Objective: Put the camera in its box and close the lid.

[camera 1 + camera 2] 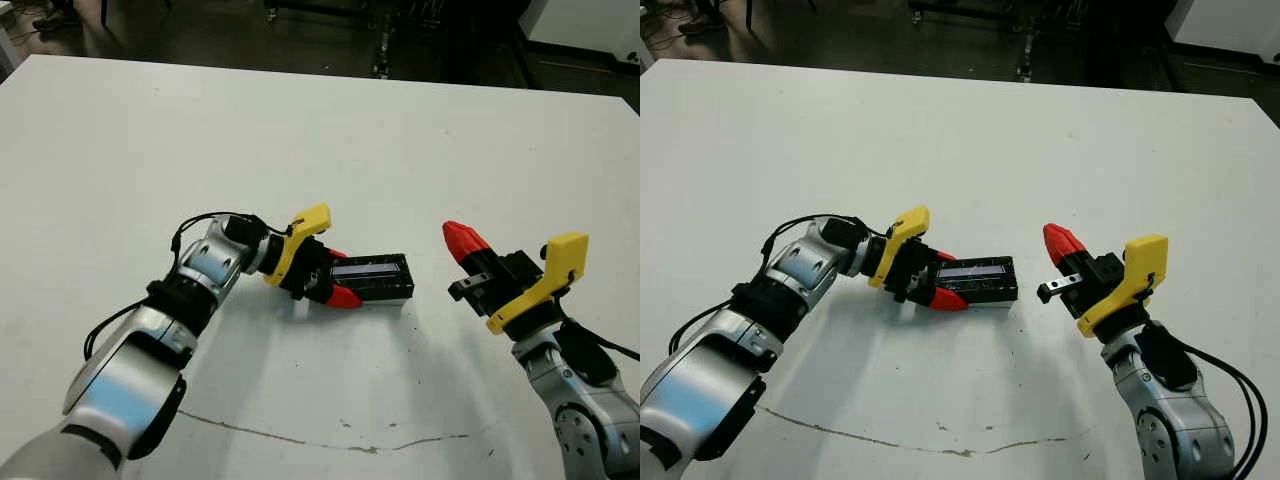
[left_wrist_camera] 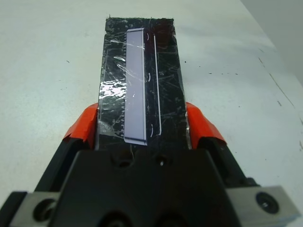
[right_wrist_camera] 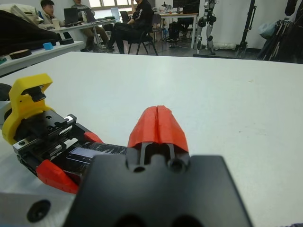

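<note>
Lid: you see the lid (image 1: 372,276) sitting on the white box base, its pale strip facing up, near the counter's middle.
Left gripper: your left gripper (image 1: 336,275) clamps the lid's end at 9 o'clock, one red fingertip on each long side.
Right gripper: your right gripper (image 1: 1062,246) hangs off the lid's 3 o'clock end, apart from it, its red fingertips pressed together on nothing.
Background: people sit at desks beyond the counter's far edge.
</note>
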